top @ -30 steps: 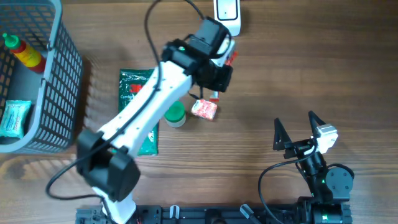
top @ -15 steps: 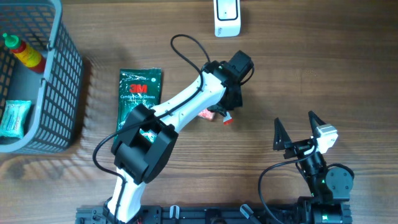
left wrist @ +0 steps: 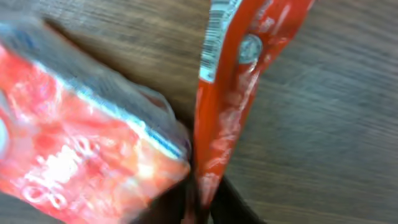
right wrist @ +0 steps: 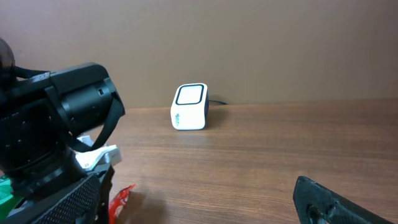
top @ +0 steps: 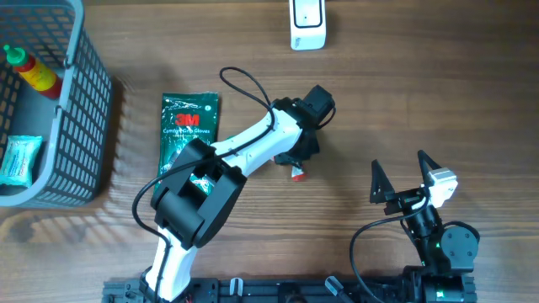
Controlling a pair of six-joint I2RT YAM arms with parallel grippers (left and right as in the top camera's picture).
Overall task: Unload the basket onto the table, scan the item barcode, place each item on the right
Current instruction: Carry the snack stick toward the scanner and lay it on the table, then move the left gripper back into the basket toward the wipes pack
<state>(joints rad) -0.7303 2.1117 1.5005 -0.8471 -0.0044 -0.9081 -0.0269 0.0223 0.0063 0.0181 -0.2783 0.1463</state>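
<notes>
Sachet (left wrist: pixel 230 93): red and thin, near the middle of the tabletop (top: pixel 421 84), its lower end touching or just above the wood; I cannot tell which.
Barcode (left wrist: pixel 213 43): printed on a white strip at the sachet's far end. It is left bare, probably because the tool takes the opposite end.
Left gripper (left wrist: pixel 204 208): the jaws stand close on either side of the sachet's lower end. The blur hides whether they pinch it or merely flank it, so I cannot tell.
Red pack (left wrist: pixel 93 143): a second, thicker packet just beside the sachet, possibly touching it. It could get dragged along if the jaws move sideways.
Scanner (top: pixel 306 23): white, at the far edge of the tabletop and well apart from the sachet, with its window facing up and forward so a code can be shown to it from above.
Step, as I judge it: the barcode does not face the scanner here, and the sachet is being set down and let go on the tabletop.
Right gripper (top: pixel 397 160): spread wide and empty near the near right corner, likely parked out of the way.
Gloves pack (top: pixel 187 126): green, flat, left of the middle, partly under the left arm.
Basket (top: pixel 84 109): at the far left corner, holding other goods.
</notes>
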